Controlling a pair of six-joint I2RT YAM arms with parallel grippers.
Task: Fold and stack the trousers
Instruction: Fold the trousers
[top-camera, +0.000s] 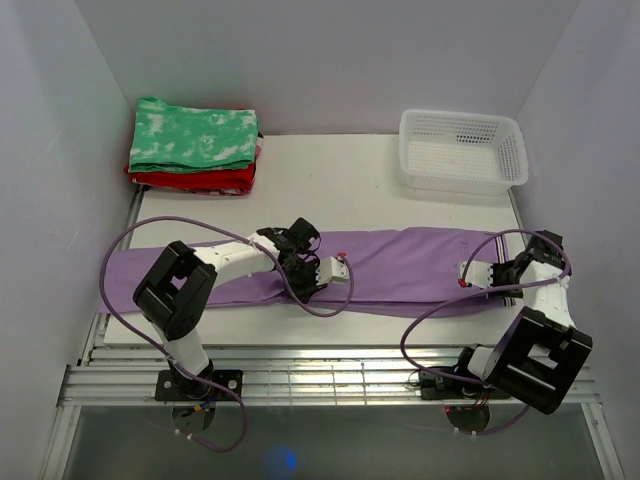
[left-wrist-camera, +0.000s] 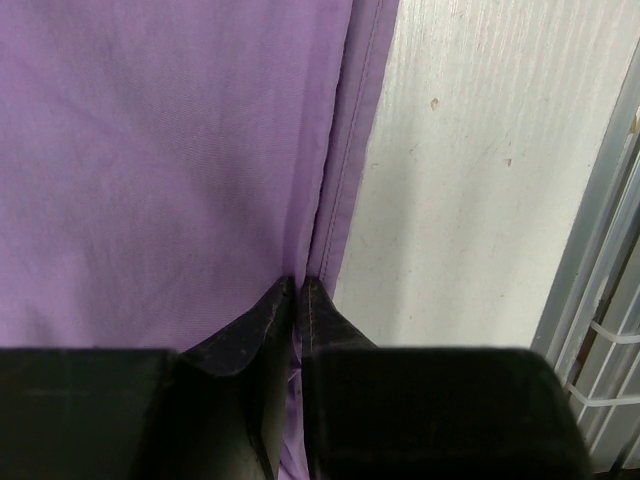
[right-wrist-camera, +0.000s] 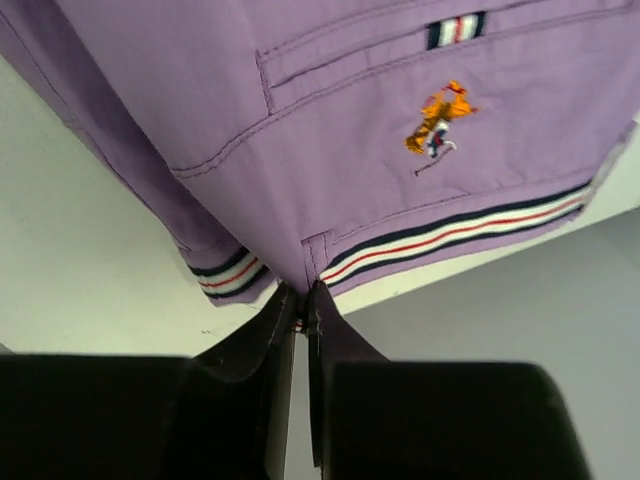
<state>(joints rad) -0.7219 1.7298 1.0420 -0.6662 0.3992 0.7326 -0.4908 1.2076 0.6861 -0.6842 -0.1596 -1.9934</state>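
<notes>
The lavender trousers lie stretched flat across the white table, legs to the left and waistband to the right. At their near edge around mid-length, my left gripper is shut on the trousers. In the left wrist view, the left gripper pinches the seamed edge of the purple cloth. My right gripper is at the waist end. In the right wrist view, the right gripper is shut on the striped waistband, just under an embroidered logo.
A green-and-white mottled folded garment rests on a red folded garment at the back left. A white plastic basket stands at the back right. A metal rack runs along the near edge by the arm bases.
</notes>
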